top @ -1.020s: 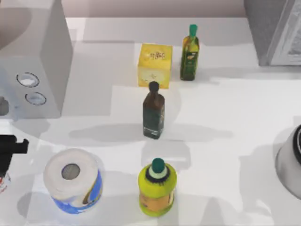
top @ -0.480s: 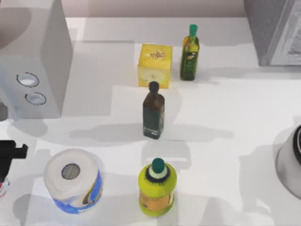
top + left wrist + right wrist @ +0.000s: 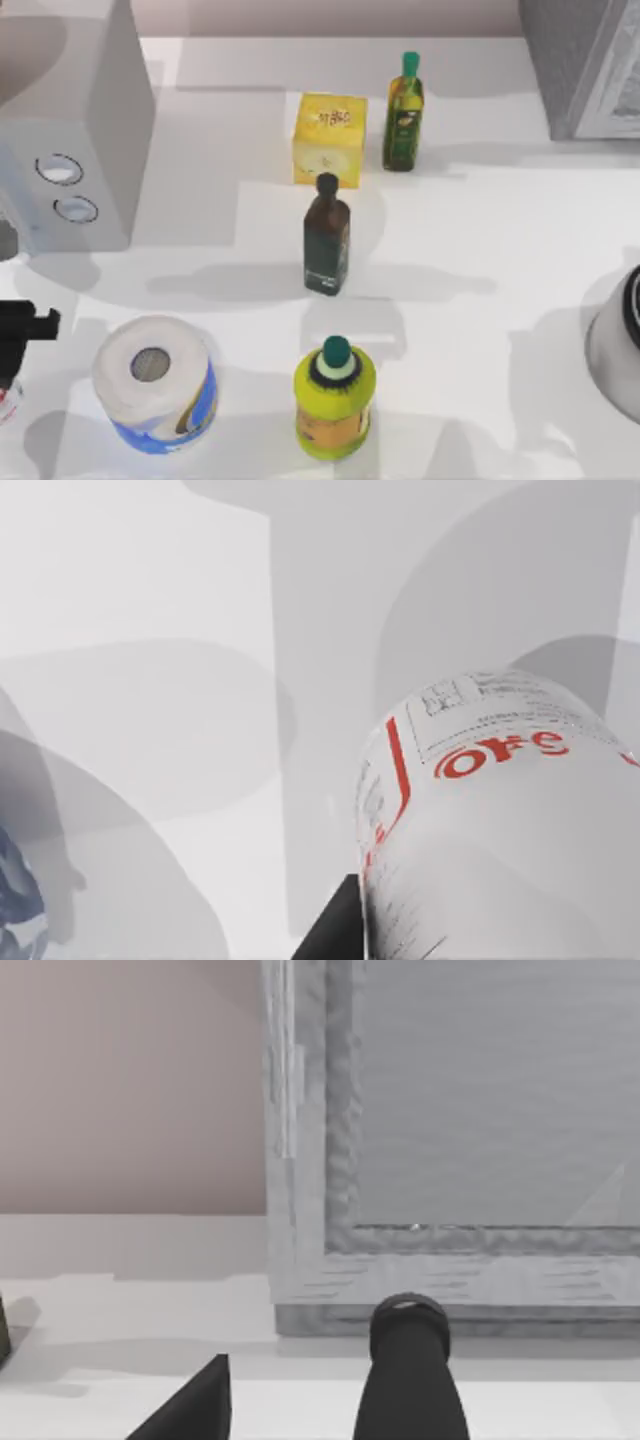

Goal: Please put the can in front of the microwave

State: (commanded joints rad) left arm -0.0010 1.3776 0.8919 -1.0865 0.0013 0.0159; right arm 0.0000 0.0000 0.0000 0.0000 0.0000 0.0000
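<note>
Though the table holds three bottles, namely a yellow-green bottle (image 3: pixel 335 400), a dark bottle (image 3: pixel 326 238) and a green bottle (image 3: pixel 404 103), there is one paper roll (image 3: pixel 155 384), one yellow box (image 3: pixel 329 139) and one microwave (image 3: pixel 68 125). The can (image 3: pixel 505 825) sits clamped in the left gripper (image 3: pixel 18 335) at the table's left edge, near the microwave's front; since a second ago it has slid slightly further off the left edge. Its red print is not legible. The right gripper (image 3: pixel 320 1400) hangs with fingers apart before the grey appliance (image 3: pixel 450 1140).
</note>
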